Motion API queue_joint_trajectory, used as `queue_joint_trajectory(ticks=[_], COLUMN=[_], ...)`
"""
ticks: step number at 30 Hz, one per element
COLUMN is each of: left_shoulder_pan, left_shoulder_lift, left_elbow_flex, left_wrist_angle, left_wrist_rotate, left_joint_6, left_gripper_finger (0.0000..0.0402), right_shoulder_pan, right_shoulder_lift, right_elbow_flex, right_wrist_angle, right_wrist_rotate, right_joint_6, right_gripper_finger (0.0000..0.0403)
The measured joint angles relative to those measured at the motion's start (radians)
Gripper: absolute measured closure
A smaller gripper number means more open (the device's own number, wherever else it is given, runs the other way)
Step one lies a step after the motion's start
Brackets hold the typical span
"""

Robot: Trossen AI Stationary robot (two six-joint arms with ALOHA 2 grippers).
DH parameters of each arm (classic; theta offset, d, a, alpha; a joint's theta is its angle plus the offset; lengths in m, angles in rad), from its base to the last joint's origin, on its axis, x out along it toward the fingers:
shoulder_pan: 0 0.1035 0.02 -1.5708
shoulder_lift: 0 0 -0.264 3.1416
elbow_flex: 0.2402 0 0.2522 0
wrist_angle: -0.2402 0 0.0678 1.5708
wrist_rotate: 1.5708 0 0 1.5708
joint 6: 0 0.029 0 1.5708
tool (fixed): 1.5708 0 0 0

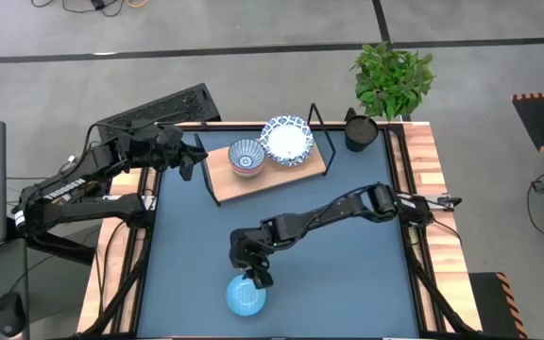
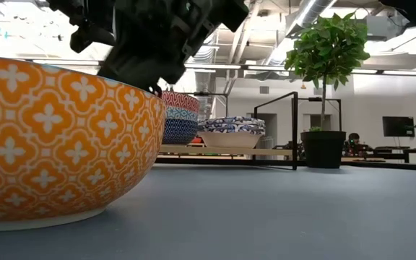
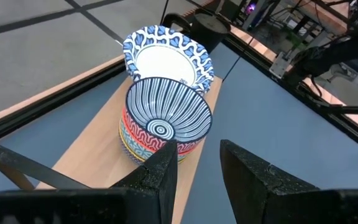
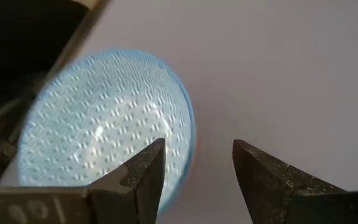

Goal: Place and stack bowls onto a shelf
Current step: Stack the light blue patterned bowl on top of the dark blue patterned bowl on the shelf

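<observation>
Low centre in the high view, your right gripper [image 1: 256, 275] hangs with open, empty jaws over the light blue bowl [image 1: 246, 296]; a shallow rim pinch could let it slip.

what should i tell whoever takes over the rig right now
Right gripper: open, over the rim of the light blue bowl at the table's near edge, not gripping.
Left gripper: holds nothing, waits beside the shelf.
Done: striped bowl stack and white bowl stack on the shelf.
Left: grasp the light blue bowl and stack it on the shelf.
</observation>
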Motion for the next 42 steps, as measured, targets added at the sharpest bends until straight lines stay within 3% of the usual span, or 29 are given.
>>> queue_joint_trajectory(ticks=[9, 17, 26, 32, 42], left_shoulder_pan=[0.0, 0.0, 0.0, 0.0, 0.0], left_shoulder_lift=[0.0, 0.0, 0.0, 0.0, 0.0], left_elbow_flex=[0.0, 0.0, 0.0, 0.0, 0.0], left_wrist_angle=[-0.015, -0.017, -0.02, -0.02, -0.022], left_wrist_rotate=[-0.002, -0.002, -0.003, -0.003, -0.003], left_joint_6=[0.02, 0.02, 0.02, 0.017, 0.025], left_gripper_finger=[0.0295, 0.0295, 0.0295, 0.0295, 0.0295], right_shoulder_pan=[-0.006, -0.012, -0.037, -0.035, -0.097], right_shoulder_lift=[0.001, 0.022, 0.067, 0.043, -0.088], right_elbow_flex=[-0.002, 0.001, -0.002, 0.001, 0.084], right_wrist_angle=[-0.027, -0.037, -0.046, -0.069, -0.444], right_wrist_rotate=[-0.026, -0.043, -0.176, -0.098, 0.127], right_joint_6=[0.0, 0.043, 0.122, 0.076, -0.119], right_gripper_finger=[0.0262, 0.0277, 0.0354, 0.0364, 0.0364])
